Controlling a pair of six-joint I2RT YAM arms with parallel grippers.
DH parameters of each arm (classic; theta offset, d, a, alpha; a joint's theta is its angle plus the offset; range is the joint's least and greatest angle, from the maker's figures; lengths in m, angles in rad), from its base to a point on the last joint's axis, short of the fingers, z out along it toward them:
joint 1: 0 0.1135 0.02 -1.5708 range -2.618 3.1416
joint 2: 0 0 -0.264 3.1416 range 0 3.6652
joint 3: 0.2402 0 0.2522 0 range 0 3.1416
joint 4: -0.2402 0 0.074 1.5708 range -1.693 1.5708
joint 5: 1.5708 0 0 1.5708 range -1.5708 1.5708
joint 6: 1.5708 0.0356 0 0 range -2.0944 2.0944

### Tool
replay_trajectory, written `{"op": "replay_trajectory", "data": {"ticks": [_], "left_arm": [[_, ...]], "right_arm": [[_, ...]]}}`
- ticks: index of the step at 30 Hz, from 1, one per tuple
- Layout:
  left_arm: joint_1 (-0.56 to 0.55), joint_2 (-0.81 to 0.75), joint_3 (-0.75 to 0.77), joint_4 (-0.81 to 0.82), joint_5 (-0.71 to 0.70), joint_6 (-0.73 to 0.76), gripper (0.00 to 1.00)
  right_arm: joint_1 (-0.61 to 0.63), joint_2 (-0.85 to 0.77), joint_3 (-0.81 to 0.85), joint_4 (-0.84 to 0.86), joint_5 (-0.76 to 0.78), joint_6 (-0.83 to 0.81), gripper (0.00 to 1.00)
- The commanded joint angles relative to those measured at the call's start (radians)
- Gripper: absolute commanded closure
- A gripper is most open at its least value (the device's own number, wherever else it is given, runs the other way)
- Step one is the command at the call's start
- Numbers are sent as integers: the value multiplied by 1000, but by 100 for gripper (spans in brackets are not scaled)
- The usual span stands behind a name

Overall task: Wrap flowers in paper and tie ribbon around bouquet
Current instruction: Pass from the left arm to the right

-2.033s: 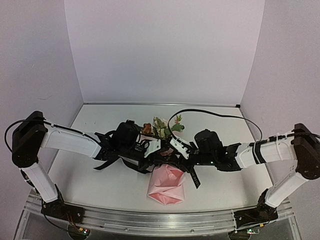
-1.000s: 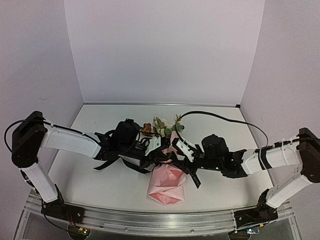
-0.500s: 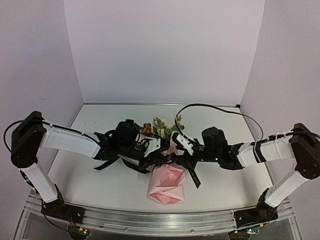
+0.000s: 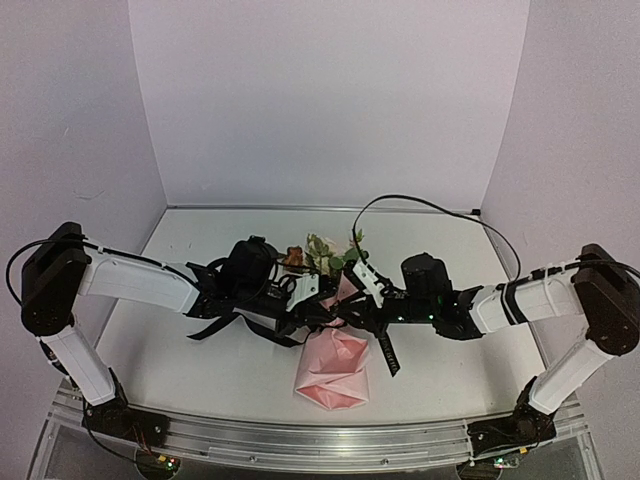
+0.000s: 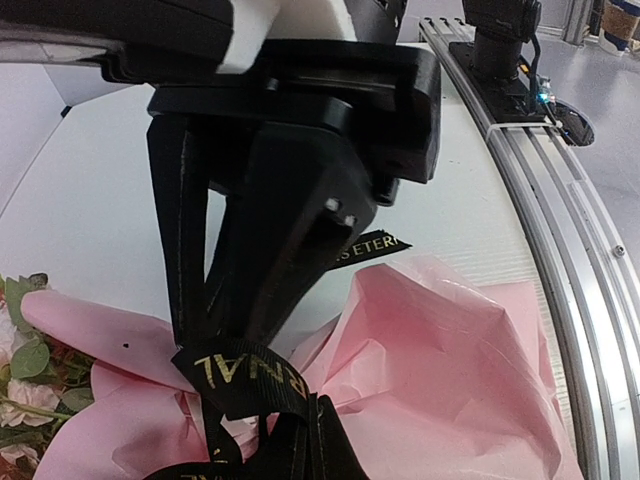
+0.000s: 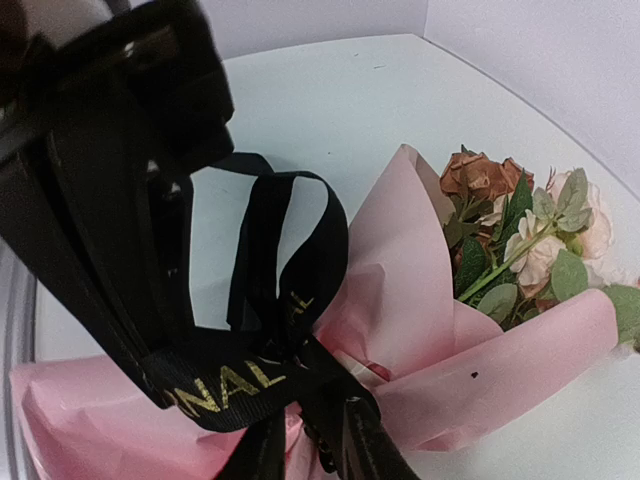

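The bouquet lies mid-table: flowers point to the back and the pink paper fans out toward the near edge. A black ribbon with gold lettering is knotted round the paper's waist, its tails trailing left and right. My left gripper sits at the knot from the left, shut on a ribbon strand above the paper. My right gripper meets it from the right. Its fingers close on a lettered ribbon band beside a ribbon loop, with the flowers beyond.
A ribbon tail lies under the left arm. An aluminium rail runs along the near table edge. White walls enclose the back and sides. The right arm's black cable arcs over the table behind the bouquet.
My right gripper stayed at the bouquet's waist. The left arm and bouquet stayed put.
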State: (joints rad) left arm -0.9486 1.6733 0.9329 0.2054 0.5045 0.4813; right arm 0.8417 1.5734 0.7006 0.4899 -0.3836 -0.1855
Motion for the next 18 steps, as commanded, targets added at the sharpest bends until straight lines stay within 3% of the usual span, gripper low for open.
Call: {"op": "replay_trajectory", "data": {"ticks": [1,3,9,14,18], "left_arm": [[5,-2,28,8,18,-14,98],[5,-3,25,23,15,-23,98],[5,-22,2,45,18,-32,98],[5,-48,-12,36,44,-6,98],[4,-52,-5,-1,48,20,98]], "right_arm": [[-3,-38,-5,75,14,124,94],[-4,-50,-12,75,16,156,100],[-3,-78,-47,75,24,172,100],[-4,-48,-49,87,7,79,69],[-10,-24,-30,96,-22,9,57]]}}
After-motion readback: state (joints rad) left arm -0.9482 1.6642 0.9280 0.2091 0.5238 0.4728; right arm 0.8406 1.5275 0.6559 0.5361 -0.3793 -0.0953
